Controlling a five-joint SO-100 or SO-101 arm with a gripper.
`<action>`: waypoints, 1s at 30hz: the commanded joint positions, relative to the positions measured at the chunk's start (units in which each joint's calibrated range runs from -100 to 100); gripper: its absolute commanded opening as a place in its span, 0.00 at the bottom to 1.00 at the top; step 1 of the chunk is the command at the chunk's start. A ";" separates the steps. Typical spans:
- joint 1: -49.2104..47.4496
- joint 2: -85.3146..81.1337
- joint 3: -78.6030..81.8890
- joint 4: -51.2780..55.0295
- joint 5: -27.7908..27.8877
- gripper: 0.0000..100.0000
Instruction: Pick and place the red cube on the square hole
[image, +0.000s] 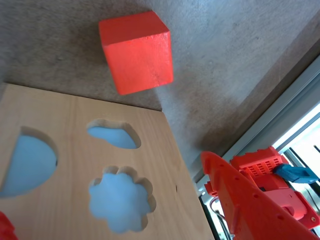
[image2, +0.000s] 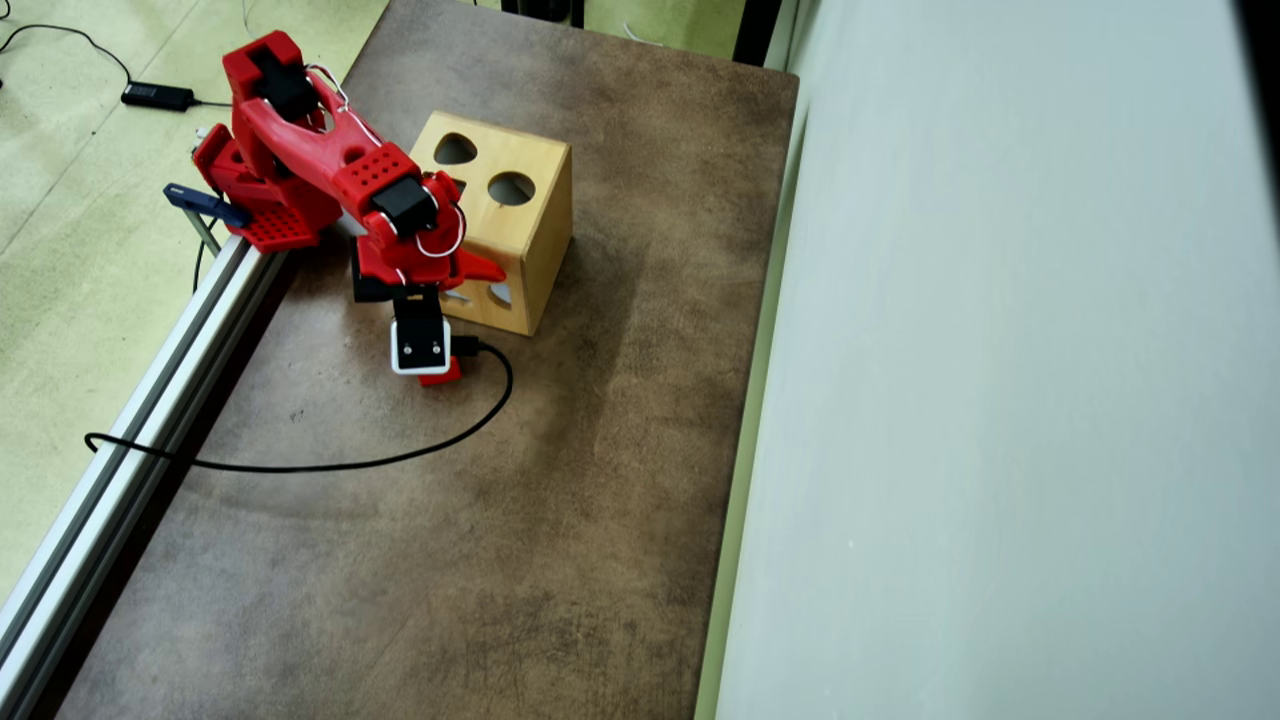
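Note:
The red cube (image: 135, 52) lies on the brown table just beyond the lower edge of the wooden box (image: 60, 110). In the overhead view only a corner of the red cube (image2: 441, 376) shows from under the wrist camera. My gripper (image: 105, 190) is open and holds nothing. It hangs in front of the box's side face, with one red finger (image: 240, 200) at the right and a sliver of the other at the bottom left. The cube sits apart from both fingers. The square hole is hidden: the arm (image2: 380, 190) covers part of the box top (image2: 530, 225).
The side face carries a flower cutout (image: 121, 197), a teardrop cutout (image: 114, 135) and a half-round one (image: 27, 162). On top are heart (image2: 455, 150) and round (image2: 511, 187) cutouts. An aluminium rail (image2: 150, 400) edges the table, a black cable (image2: 330, 465) crosses it, and a wall (image2: 1000, 400) stands at the right.

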 joint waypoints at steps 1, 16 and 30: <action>-0.15 0.43 -0.57 -0.47 0.44 0.54; 0.44 7.82 -0.39 -6.18 0.49 0.54; 1.19 9.85 -1.02 -6.26 2.98 0.54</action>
